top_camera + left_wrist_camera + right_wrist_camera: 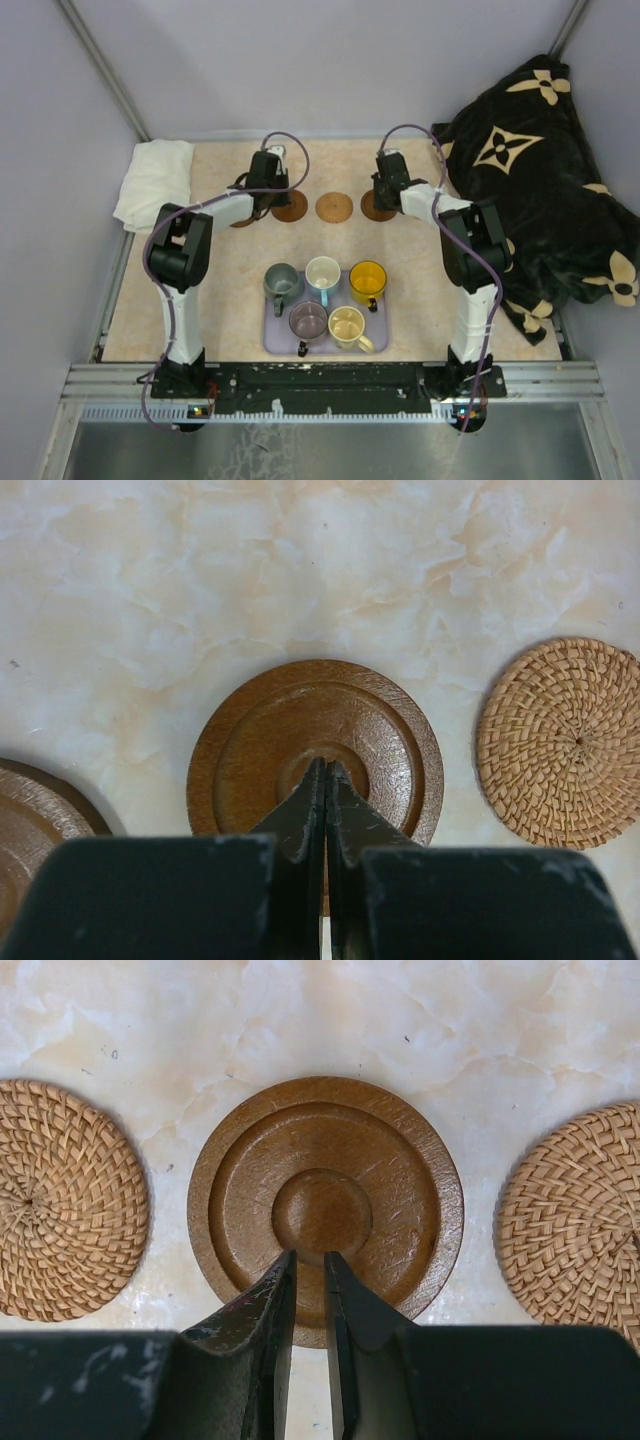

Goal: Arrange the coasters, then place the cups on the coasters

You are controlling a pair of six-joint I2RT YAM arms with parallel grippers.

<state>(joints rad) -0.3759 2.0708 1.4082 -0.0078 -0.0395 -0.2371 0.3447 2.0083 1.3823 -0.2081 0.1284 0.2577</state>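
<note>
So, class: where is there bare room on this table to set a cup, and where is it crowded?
Free: the strip between coasters and tray, and either side of the tray. Crowded: the tray, filled by five cups; the left gripper and right gripper sit over the coaster row.

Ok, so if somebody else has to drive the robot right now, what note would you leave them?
Left gripper: shut, empty, tips over a wooden coaster.
Right gripper: jaws slightly apart, empty, over a second wooden coaster.
Done: five coasters look lined up in a row: wood, wood, woven, wood, woven.
Left: all five cups sit on the lavender tray; none is on a coaster yet.
</note>
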